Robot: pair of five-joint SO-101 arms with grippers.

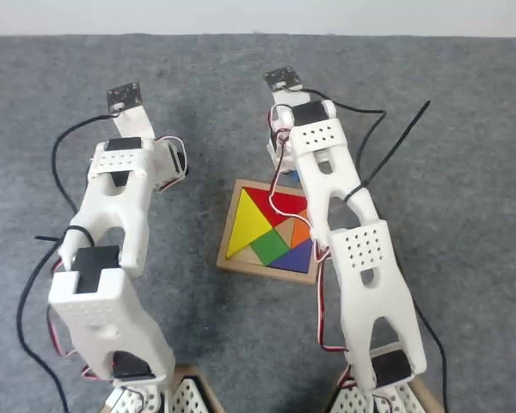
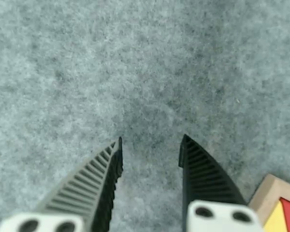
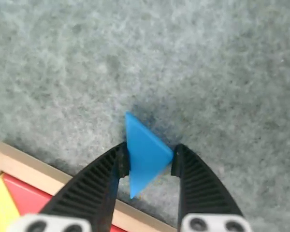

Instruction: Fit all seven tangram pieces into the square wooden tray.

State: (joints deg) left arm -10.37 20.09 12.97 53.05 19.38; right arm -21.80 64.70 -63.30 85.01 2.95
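Nearest the arm bases, the square wooden tray point(image 1: 267, 269) is lying flat on the grey felt-covered desk point(image 1: 198, 103), between the two arms and turned slightly askew. Coloured pieces are sitting inside it. A large yellow triangle point(image 1: 248, 225) is filling the 9 o'clock side and a large red triangle point(image 1: 273, 201) the 12 o'clock side. A green piece point(image 1: 271, 248) is lying at 6 o'clock, with a purple piece point(image 1: 297, 255) at 5 o'clock and an orange piece point(image 1: 301, 232) at 3 o'clock. The right arm is crossing over the tray's 3 o'clock edge and hiding that part of it.

Just beyond the tray's 12 o'clock rim, the right gripper point(image 3: 150, 151) is pinching a light blue triangular piece point(image 3: 142, 145) between its black ribbed fingers point(image 3: 108, 169). The jaws are standing narrow against two of the piece's sides. The triangle is outside the tray, over bare felt, with one point sticking out past the fingertips. Whether it is touching the desk I cannot tell.

Farther off, at about 10 o'clock from the tray and well apart from it, the left gripper point(image 2: 150, 145) is hanging over bare felt. Its jaws are about half open and are gripping nothing. One corner of the tray is showing beside one of its fingers.
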